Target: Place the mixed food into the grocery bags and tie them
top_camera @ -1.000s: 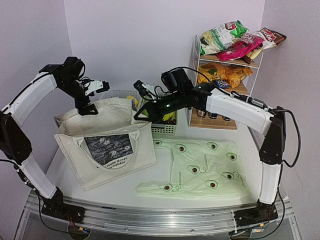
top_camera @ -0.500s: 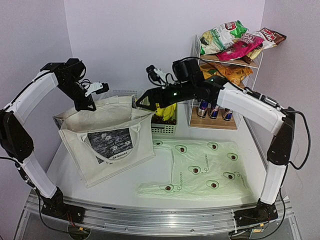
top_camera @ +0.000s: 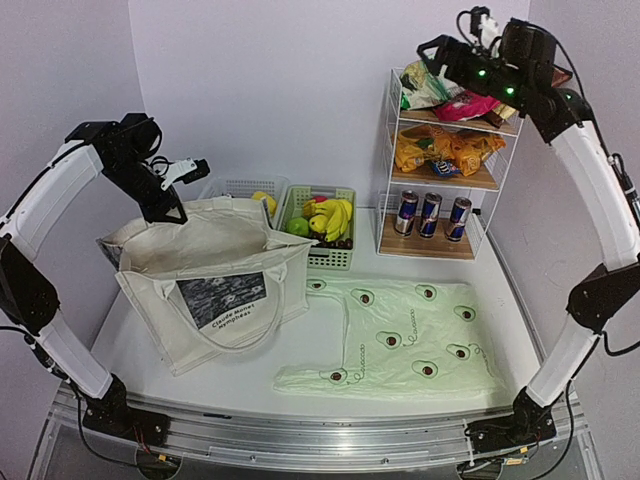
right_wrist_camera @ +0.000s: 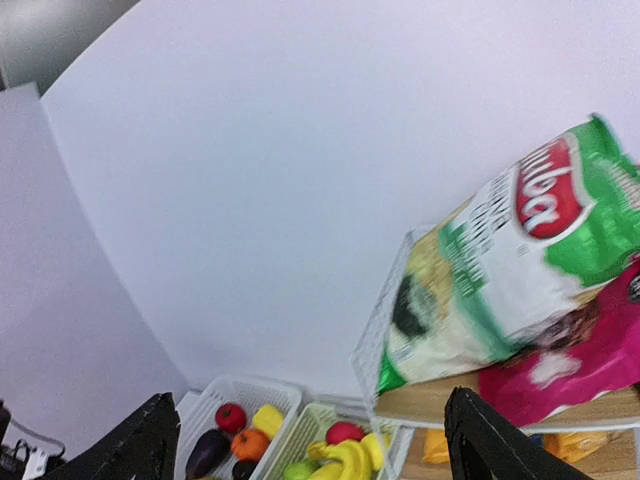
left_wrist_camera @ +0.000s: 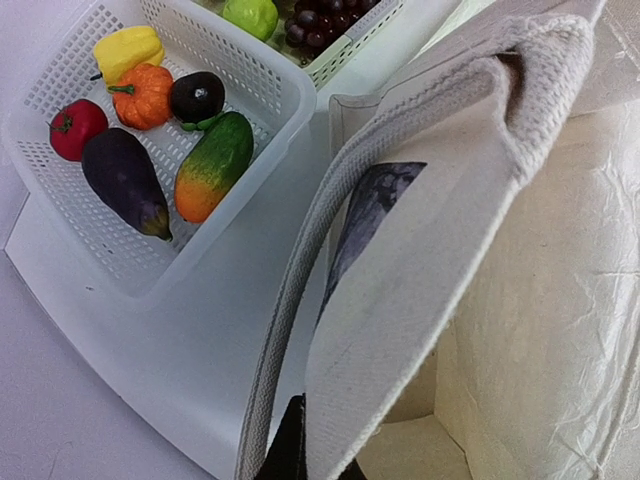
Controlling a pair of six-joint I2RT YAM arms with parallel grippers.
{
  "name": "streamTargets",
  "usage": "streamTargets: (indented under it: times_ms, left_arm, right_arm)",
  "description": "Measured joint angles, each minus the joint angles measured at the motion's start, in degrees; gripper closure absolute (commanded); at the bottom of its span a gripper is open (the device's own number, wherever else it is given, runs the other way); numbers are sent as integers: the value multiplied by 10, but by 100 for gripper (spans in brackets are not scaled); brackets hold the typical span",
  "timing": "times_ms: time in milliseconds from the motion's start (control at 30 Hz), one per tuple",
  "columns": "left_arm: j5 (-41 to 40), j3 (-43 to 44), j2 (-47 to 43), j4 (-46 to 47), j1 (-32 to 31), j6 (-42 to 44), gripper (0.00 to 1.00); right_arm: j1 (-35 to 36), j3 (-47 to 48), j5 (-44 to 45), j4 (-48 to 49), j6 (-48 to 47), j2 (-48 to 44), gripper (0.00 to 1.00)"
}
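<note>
A cream canvas tote point(top_camera: 215, 285) with a dark printed panel stands open at the left. My left gripper point(top_camera: 172, 207) is shut on its back rim; the left wrist view shows my left gripper point(left_wrist_camera: 318, 466) pinching the tote's fabric point(left_wrist_camera: 420, 280). The avocado-print plastic bag point(top_camera: 400, 335) lies flat at the front right. My right gripper point(top_camera: 432, 50) is open at the top shelf, near the green-white crisp packet point(top_camera: 430, 85) point(right_wrist_camera: 510, 270). Orange packets point(top_camera: 440, 150) and drink cans point(top_camera: 430, 215) sit on lower shelves. Bananas point(top_camera: 335, 215) point(right_wrist_camera: 345, 462) and grapes point(left_wrist_camera: 320, 20) lie in the green basket.
A wire shelf rack point(top_camera: 388, 160) stands at the back right with a pink crisp packet point(top_camera: 482, 100) on top. A white basket point(left_wrist_camera: 250, 130) behind the tote holds an eggplant point(left_wrist_camera: 125, 180) and other vegetables. The green basket point(top_camera: 335, 258) sits beside it.
The right arm let go at the tote's rim, opened, and swung up and right to the top shelf. The left gripper shut on the tote's back rim.
</note>
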Motion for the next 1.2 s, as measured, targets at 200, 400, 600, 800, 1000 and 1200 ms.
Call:
streamTargets:
  times_ms: [200,400,600,800,1000,1200]
  left_arm:
    - [10,-1,0,0,0,-5,100]
    - [32,-1,-1,0,0,-4,100]
    - [47,-1,-10,-3,0,-3,100]
    - [47,-2,-21,-3,0,1,100]
    - [47,-5,-24,-5,0,2,100]
    - [48,-8,-28,-3,0,2,100]
  right_arm:
    - [-75,95,19,9,2,48,9]
    - [-142,101,21,54,36,96,4]
    - [-196,113,5,111,74,155,5]
    - [-199,154,-42,152,83,204,17]
    - [-200,161,-61,183,88,209,76]
    - [-201,161,-65,194,92,209,100]
